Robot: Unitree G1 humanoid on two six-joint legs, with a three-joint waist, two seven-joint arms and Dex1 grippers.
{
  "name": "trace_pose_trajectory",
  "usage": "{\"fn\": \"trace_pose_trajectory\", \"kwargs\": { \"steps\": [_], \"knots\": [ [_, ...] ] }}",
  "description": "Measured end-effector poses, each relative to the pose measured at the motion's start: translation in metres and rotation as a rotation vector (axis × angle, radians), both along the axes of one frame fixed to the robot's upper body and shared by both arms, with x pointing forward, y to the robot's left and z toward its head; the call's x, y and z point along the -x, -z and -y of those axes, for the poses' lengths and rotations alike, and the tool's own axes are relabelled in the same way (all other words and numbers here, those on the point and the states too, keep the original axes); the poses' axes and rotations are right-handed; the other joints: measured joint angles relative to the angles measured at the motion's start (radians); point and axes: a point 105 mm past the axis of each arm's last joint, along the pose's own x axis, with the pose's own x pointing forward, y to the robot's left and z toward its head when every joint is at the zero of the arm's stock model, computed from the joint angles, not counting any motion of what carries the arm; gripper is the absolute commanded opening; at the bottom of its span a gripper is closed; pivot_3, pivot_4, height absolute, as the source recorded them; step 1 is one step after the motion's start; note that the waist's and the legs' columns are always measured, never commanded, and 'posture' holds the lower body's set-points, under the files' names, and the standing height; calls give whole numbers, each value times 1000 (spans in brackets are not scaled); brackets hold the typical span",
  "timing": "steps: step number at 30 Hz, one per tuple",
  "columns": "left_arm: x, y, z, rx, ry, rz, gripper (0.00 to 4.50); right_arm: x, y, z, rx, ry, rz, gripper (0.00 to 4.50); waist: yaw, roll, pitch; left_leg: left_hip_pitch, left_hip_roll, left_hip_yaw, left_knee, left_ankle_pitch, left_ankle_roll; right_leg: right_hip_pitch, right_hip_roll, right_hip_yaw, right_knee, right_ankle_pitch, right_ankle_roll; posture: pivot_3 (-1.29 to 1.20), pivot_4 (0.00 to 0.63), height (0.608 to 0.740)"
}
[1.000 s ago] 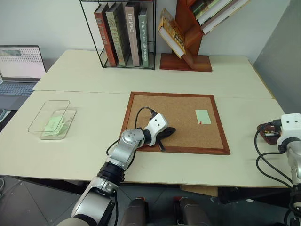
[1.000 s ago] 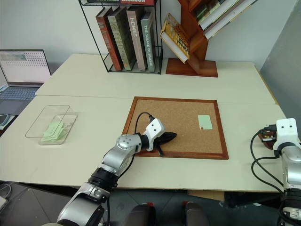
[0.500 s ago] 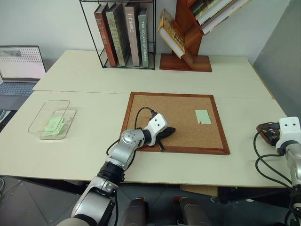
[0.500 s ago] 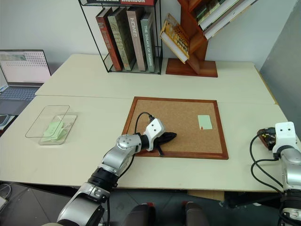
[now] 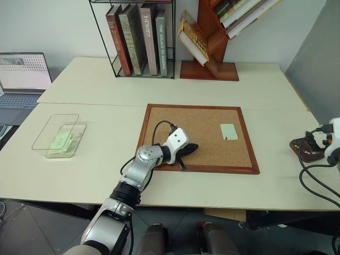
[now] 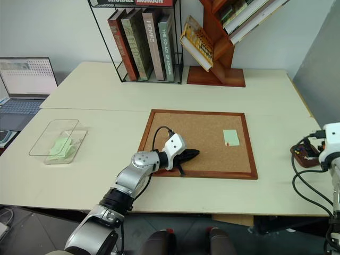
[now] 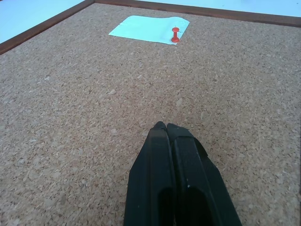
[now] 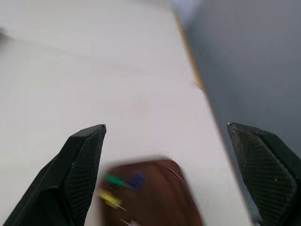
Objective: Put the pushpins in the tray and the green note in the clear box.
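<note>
A clear box (image 5: 58, 135) holding pale green slips sits at the table's left. Behind, book spines (image 5: 147, 40) read "HOMES" and "THE SOLACE OF…". On the corkboard (image 5: 199, 139), the left gripper (image 5: 187, 150) — fingers pressed together — rests; the green note (image 5: 229, 132) lies pinned by 1 red pushpin (image 7: 175, 35). Far right, the right gripper (image 8: 171, 155) — spread wide, empty — hovers over the tray (image 8: 148, 193) of pushpins (image 8: 113, 190).

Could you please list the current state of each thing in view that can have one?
Pale green paper note: pinned flat to the corkboard by a red pushpin.
Clear plastic box: open, green slips inside.
Dark brown tray: holds coloured pushpins.
Left gripper: shut, empty, over the corkboard.
Right gripper: open, empty, above the tray.
</note>
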Motion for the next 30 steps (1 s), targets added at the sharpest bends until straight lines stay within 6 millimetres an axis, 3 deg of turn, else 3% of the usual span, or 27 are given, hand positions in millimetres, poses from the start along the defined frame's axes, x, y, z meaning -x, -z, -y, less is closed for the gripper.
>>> {"fn": "trace_pose_trajectory", "kwargs": {
  "steps": [4,7,10,15,20,23,30],
  "knots": [
    [0,-1,1,2,4,4,0,-6,0,-56,-70,-217,57,4364,1,0,0,0,0,-1,0,0,0,0,0,0,0,0,0,0,150,740],
    [0,-1,2,1,12,3,0,-7,10,-105,-143,-399,65,4364,1,0,0,-1,-1,0,0,0,0,0,0,0,-1,0,0,0,150,740],
    [0,-1,2,0,14,3,0,-6,21,-127,-172,-477,31,4364,2,0,0,-1,-1,0,0,0,0,0,-1,0,-1,0,0,0,150,740],
    [-1,-1,1,-4,11,4,0,-14,61,-165,-217,-557,-84,4364,1,0,0,0,0,0,0,0,0,0,0,0,0,0,0,0,150,740],
    [0,-1,2,-3,14,3,0,-22,67,-170,-195,-560,-96,4364,2,0,0,-1,0,0,0,0,0,0,0,0,0,0,0,0,150,740],
    [0,-1,1,-4,12,4,0,-25,74,-168,-172,-546,-107,3960,1,0,0,-1,0,0,0,0,0,0,0,0,0,0,0,0,150,740],
    [0,-1,1,-5,4,0,0,-27,83,-168,-171,-526,-126,2560,0,0,0,0,0,0,0,0,0,0,0,0,0,0,0,0,150,740]
  ]
}}
